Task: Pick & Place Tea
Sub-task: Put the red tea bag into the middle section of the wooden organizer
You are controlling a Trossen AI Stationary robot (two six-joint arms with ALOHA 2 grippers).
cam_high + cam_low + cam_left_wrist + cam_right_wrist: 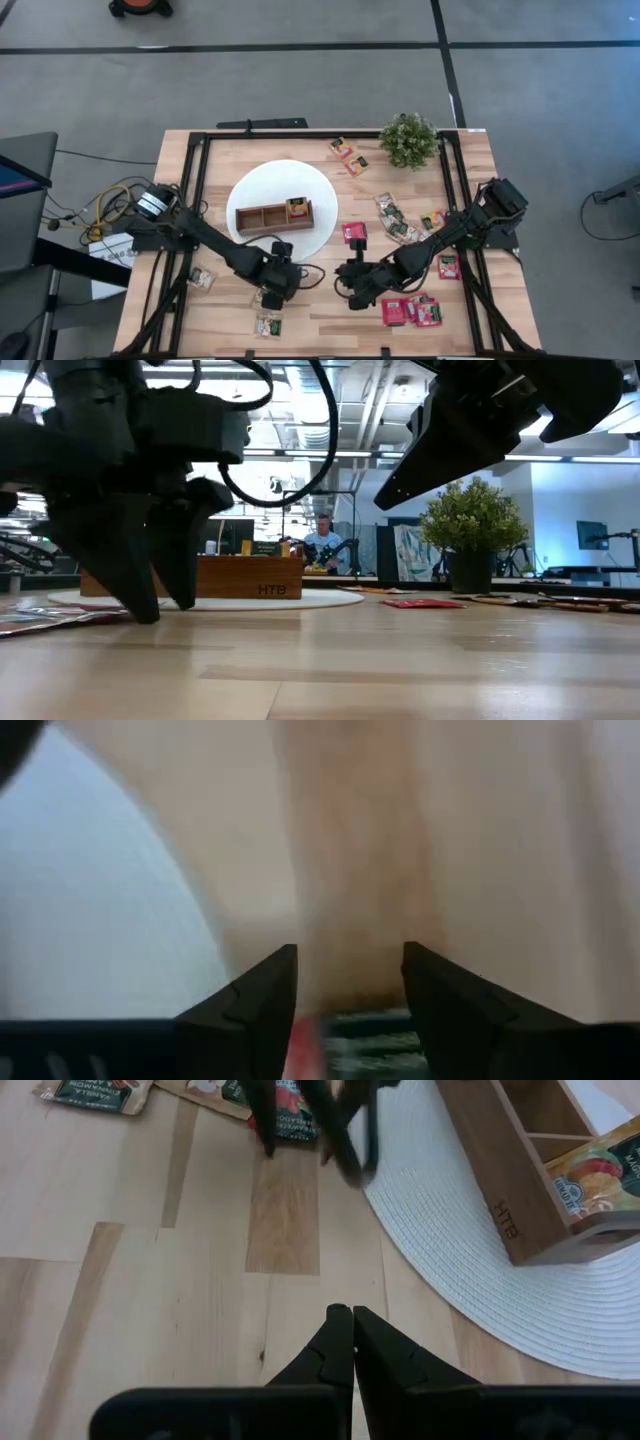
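Red-and-green tea sachet between left gripper's parted jaws, on table.

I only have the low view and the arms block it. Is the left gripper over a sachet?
Observer: Yes. The left wrist view shows a red-and-green sachet between the parted fingers of the left gripper.
Operator: And the right gripper?
Observer: The right gripper is shut and empty, over bare wood beside the disc.
Operator: Anything in the tray yet?
Observer: One orange-yellow sachet, in the tray compartment nearest the right arm. The other two look empty.
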